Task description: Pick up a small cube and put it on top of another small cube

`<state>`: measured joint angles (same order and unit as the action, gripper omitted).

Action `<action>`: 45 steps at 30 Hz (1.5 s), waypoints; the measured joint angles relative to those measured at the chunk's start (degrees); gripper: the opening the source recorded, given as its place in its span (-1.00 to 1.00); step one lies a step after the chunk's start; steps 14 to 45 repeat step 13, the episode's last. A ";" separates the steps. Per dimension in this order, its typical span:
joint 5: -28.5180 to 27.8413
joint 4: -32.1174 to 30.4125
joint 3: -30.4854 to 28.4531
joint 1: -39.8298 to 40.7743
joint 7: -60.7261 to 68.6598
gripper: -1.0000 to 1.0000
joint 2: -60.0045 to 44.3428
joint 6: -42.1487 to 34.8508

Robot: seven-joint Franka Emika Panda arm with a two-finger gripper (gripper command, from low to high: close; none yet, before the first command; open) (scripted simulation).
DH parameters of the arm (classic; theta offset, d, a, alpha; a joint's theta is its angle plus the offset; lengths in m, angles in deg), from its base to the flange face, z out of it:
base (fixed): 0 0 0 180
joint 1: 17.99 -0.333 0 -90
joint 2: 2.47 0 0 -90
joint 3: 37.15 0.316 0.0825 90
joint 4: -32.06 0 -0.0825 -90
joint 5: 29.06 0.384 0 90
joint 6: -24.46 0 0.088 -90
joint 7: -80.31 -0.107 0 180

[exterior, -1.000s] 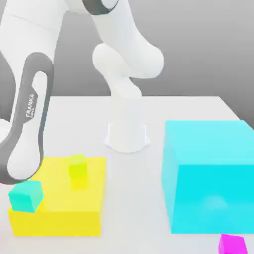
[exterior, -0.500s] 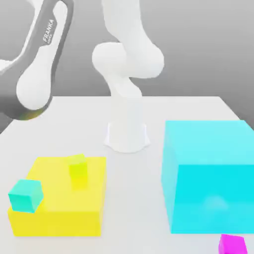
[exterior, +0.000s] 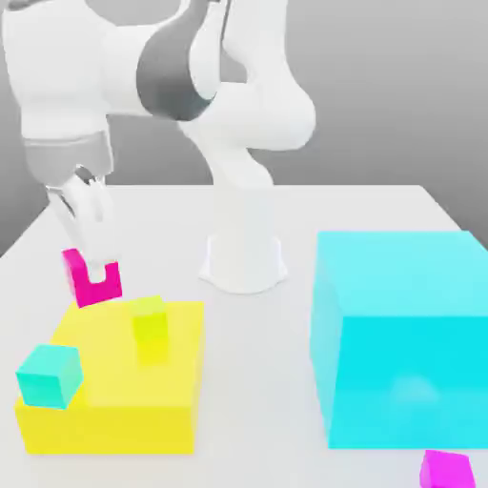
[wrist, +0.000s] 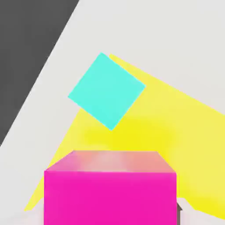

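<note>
Holding: my claw (exterior: 92, 270) is clamped on the small cube (exterior: 92, 281) — smooth, matte magenta, lifted above the yellow block (exterior: 114, 410).
Yellow block: flat slab — teal cube (exterior: 50, 375) and yellow-green cube (exterior: 149, 322) sit on it.
Cyan block (exterior: 405, 334): big, plain, apart.

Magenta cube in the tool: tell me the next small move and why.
Probably carry the magenta cube sideways until it sits over the teal cube, then lower. The tool is shut on it, holding it clear above the yellow block; in the hand view the teal cube lies off to one side, not directly beneath.
</note>
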<state>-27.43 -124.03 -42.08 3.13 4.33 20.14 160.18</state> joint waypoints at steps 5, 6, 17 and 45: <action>-2.76 -8.00 1.87 0.98 0.32 -1.00 6.99 -0.69; -3.01 -8.86 2.01 1.17 0.26 -1.00 5.82 1.12; -3.18 -11.77 2.27 1.53 0.31 1.00 -2.30 11.92; -3.18 -11.77 2.27 1.53 0.31 1.00 -2.30 11.92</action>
